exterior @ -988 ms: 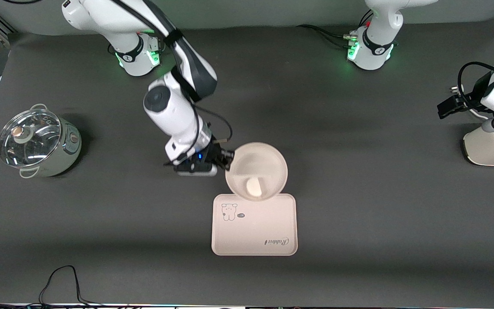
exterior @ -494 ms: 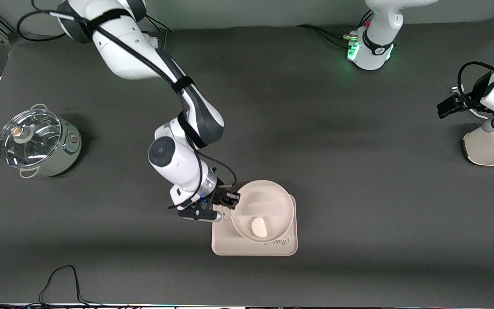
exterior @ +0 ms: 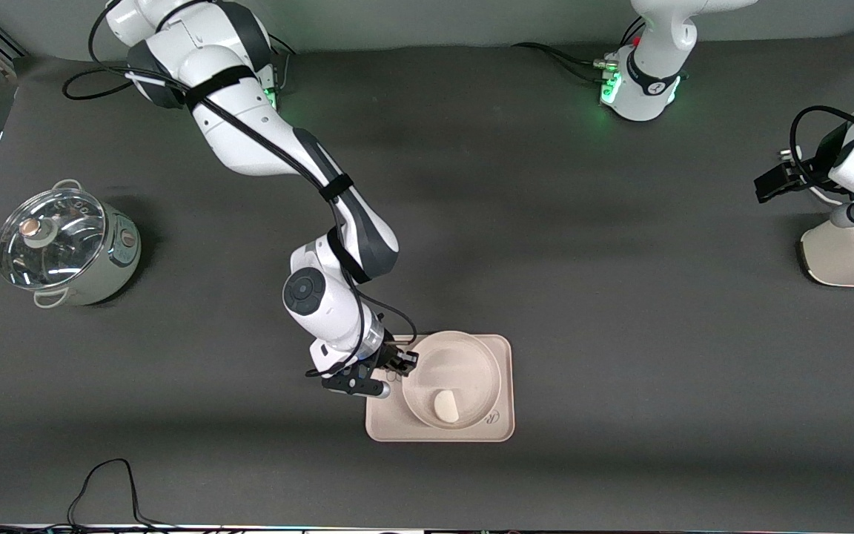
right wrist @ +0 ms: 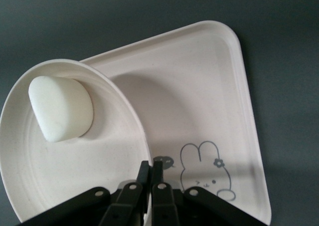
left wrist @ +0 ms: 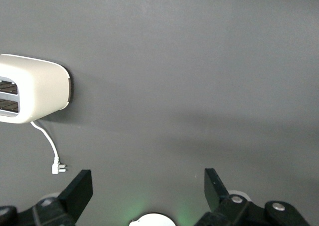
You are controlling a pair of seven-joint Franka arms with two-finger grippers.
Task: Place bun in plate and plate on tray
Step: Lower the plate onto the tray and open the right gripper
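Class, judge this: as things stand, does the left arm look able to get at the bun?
Probably yes: the bun lies uncovered in the plate, open from above. The left gripper waits, open; the right gripper grips only the plate's rim.

The plate point(right wrist: 75, 171) and tray point(right wrist: 209, 111) share a smooth, matt cream finish that looks like plastic — the tray carries a thin printed drawing. The bun point(right wrist: 61, 108) is softer-looking, smooth and dull white. The table point(exterior: 620, 334) looks covered in a matt dark grey sheet, while the pot point(exterior: 64, 248) has a glossy glass lid — its body shiny.
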